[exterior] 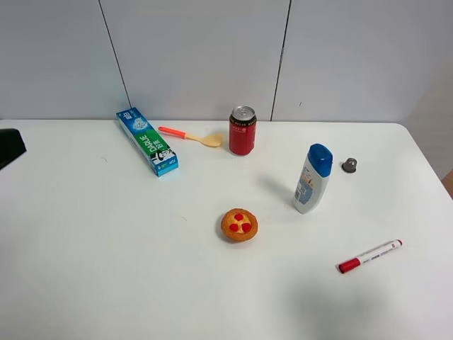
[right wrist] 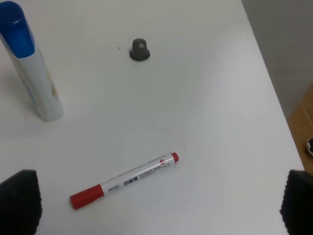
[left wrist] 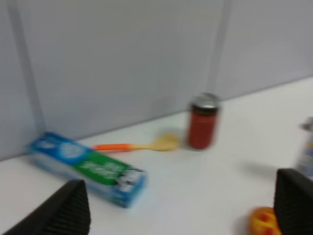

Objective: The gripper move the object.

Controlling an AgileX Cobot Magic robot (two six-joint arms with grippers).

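Observation:
The toy spatula [exterior: 191, 134], with an orange-red handle and a tan blade, lies flat at the back of the white table, between a toothpaste box and a red can. It also shows blurred in the left wrist view [left wrist: 142, 145]. My left gripper [left wrist: 181, 205] is open and empty, well short of the spatula, with its black fingertips [left wrist: 66, 208] wide apart. Only a black part of it shows at the left edge of the exterior view [exterior: 10, 147]. My right gripper [right wrist: 159, 203] is open and empty above the right side of the table, out of the exterior view.
A blue-green toothpaste box [exterior: 147, 141] and a red can [exterior: 242, 130] flank the spatula. A toy tart [exterior: 239, 224] sits mid-table. A white bottle with a blue cap [exterior: 312, 178], a small grey cap [exterior: 349, 166] and a red-capped marker [exterior: 369, 256] are on the right.

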